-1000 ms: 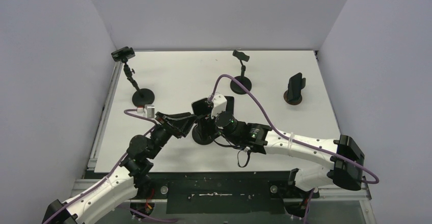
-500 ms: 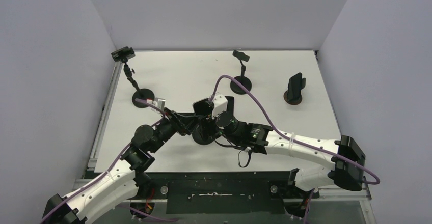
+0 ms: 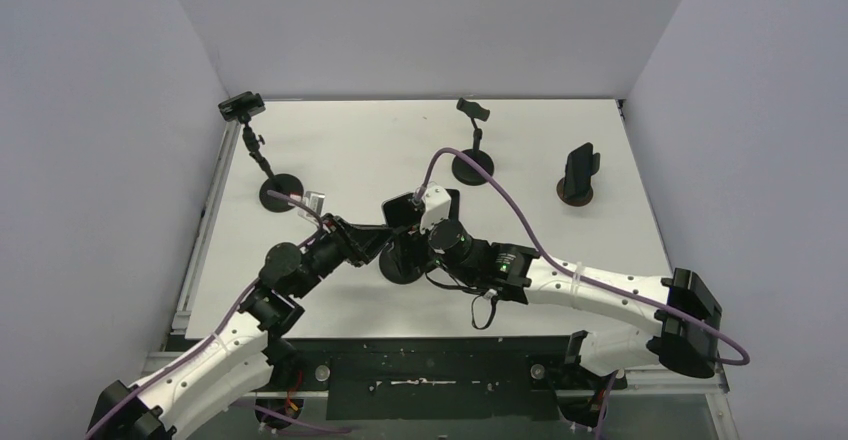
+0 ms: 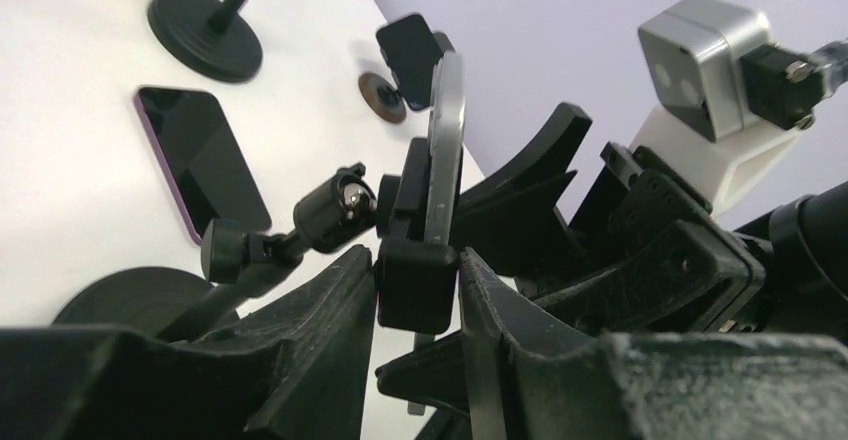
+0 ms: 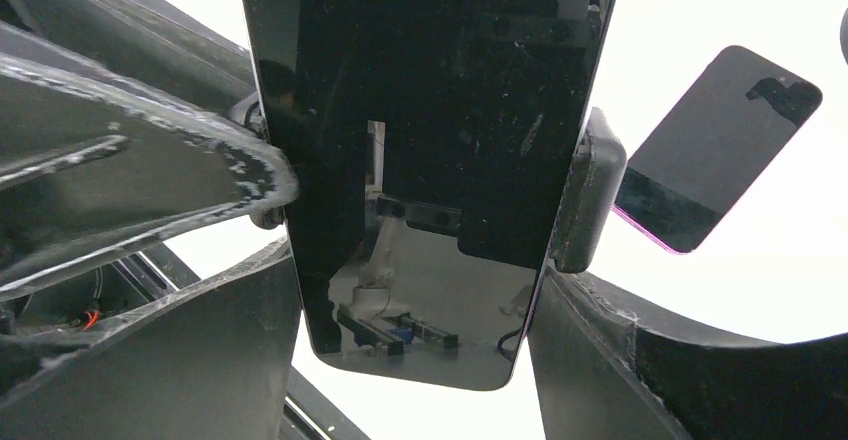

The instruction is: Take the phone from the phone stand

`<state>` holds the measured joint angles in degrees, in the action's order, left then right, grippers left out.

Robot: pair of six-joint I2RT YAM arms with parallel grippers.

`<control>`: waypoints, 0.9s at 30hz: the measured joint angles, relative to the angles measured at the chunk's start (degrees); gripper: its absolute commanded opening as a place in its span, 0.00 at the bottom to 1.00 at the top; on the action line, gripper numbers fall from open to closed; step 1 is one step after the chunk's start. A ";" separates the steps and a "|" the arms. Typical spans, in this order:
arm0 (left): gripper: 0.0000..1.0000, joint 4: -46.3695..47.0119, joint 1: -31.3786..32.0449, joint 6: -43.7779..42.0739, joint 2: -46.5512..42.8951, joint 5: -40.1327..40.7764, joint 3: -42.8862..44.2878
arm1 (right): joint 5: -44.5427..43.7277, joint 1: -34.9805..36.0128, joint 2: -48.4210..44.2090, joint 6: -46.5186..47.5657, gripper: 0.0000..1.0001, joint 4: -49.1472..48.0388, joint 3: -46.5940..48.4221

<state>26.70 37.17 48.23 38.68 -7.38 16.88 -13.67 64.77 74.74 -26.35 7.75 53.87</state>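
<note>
Swinging in from the left, the left gripper (image 4: 416, 278) has reached the phone stand (image 4: 335, 205) and squeezed down. Its fingers now pinch the stand at the foot of its cradle. On the stand's far side the right gripper (image 5: 415, 270) hasn't budged, its fingers pressed against the long edges of the phone (image 5: 420, 150), which is still seated upright in the stand. Stand braced, phone gripped — the lift-out looks ready to go. Just beyond the stand's base a second phone (image 4: 200, 170) lies flat on the table (image 3: 350, 140) — worth keeping clear of.
</note>
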 measured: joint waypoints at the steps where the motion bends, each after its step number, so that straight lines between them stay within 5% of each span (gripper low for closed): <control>1: 0.31 0.83 -0.39 0.48 1.03 -0.94 -0.13 | 0.02 -0.09 -0.17 0.02 0.27 0.00 -0.13; 21: 0.34 11.39 -3.89 5.27 8.55 -9.90 -1.64 | 0.28 -0.70 -0.52 -0.02 0.26 -0.24 -0.52; 27: 0.00 10.14 -3.89 2.93 7.80 -10.38 -1.36 | 0.42 -0.72 -0.52 -0.04 0.16 -0.35 -0.52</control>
<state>36.84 33.28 51.16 46.48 -17.76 15.53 -13.26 64.05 74.22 -26.39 7.40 53.34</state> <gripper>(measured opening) 0.214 0.710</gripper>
